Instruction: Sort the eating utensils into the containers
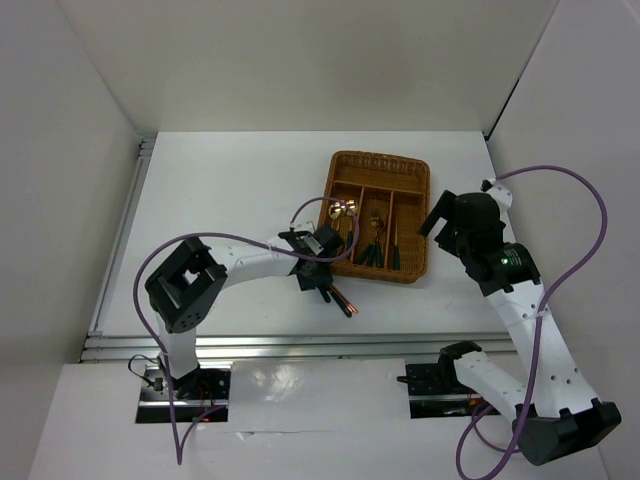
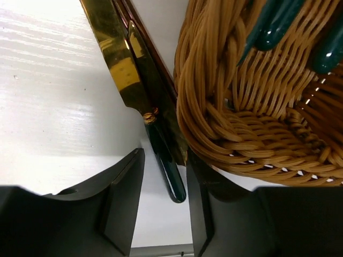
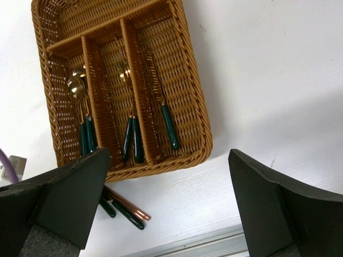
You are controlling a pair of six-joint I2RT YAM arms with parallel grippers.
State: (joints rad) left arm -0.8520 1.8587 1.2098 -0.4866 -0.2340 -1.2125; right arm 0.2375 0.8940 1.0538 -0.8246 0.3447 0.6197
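Both gape: left hand straddles a knife seemingly touching the tray rim; right hand above table.

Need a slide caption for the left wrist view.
Open left fingers straddle the green handle of a gold knife beside the wicker tray.
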